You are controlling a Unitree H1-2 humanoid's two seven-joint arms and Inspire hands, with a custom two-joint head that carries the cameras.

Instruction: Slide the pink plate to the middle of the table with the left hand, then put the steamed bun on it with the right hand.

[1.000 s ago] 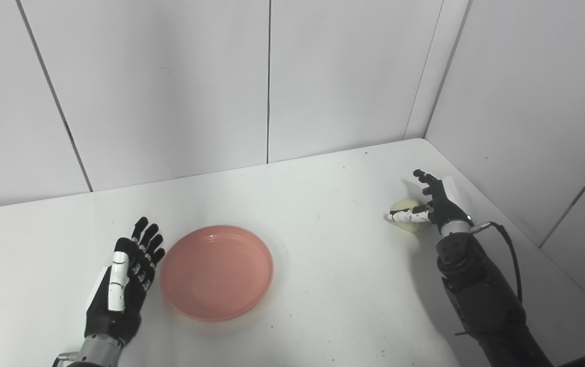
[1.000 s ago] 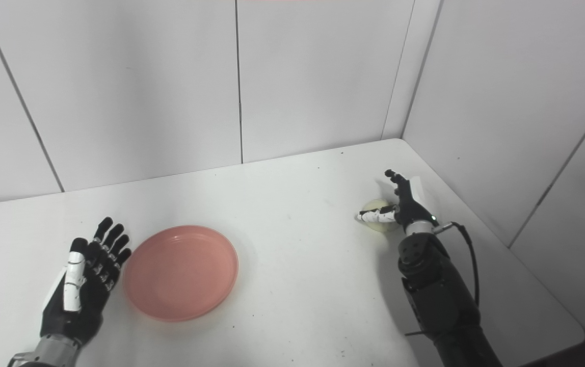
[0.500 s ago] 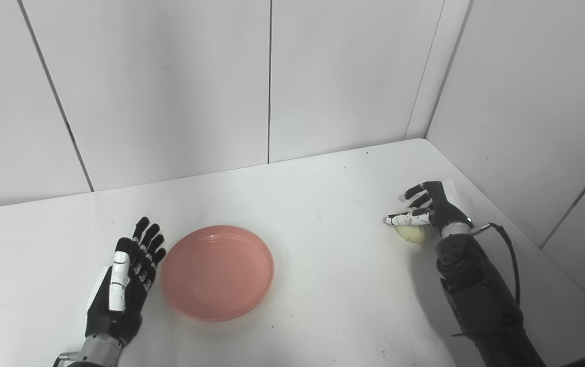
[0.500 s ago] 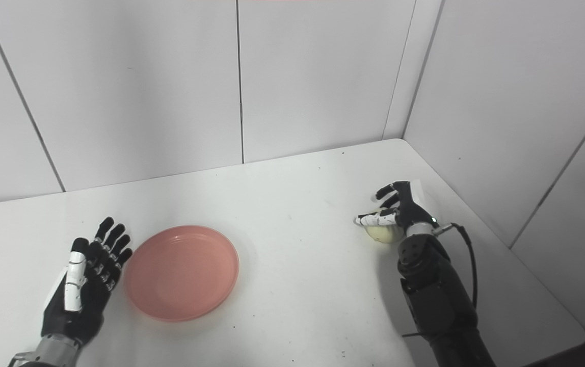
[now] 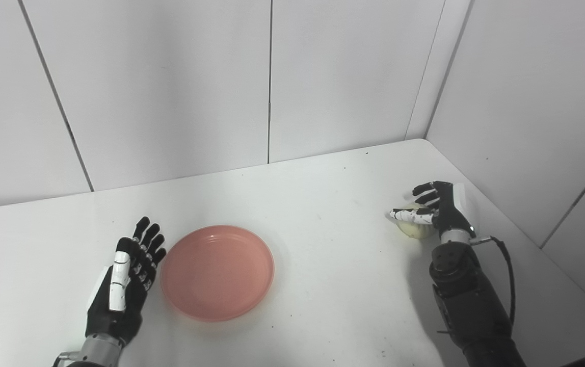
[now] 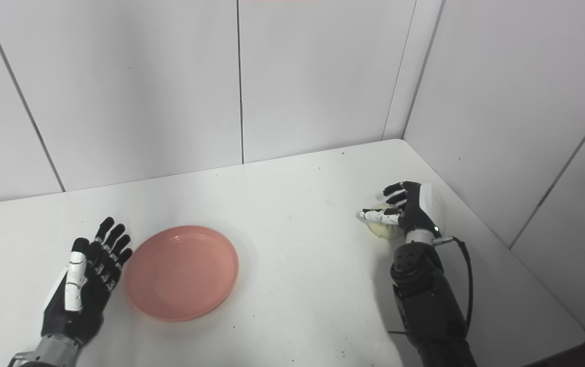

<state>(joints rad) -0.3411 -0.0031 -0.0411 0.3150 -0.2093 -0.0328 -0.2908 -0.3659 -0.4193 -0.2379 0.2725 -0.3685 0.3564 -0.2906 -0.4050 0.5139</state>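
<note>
The pink plate (image 5: pixel 217 272) lies empty on the white table, left of the middle. My left hand (image 5: pixel 124 285) is open, with its fingers straight, just off the plate's left rim; I cannot tell whether it touches the rim. The pale steamed bun (image 5: pixel 415 229) is at the right side of the table. My right hand (image 5: pixel 437 209) is curled around it, fingers over the top and thumb across its front. The hand hides much of the bun. I cannot tell whether the bun rests on the table or is just above it.
The white table (image 5: pixel 333 295) meets white wall panels at the back and on the right (image 5: pixel 527 127). The right hand is close to the right wall. A cable (image 5: pixel 504 265) runs along the right forearm. Bare table lies between plate and bun.
The right hand's fingers have curled from spread to closed around the bun, and the wrist has turned over it. The left hand and the plate have not moved.
</note>
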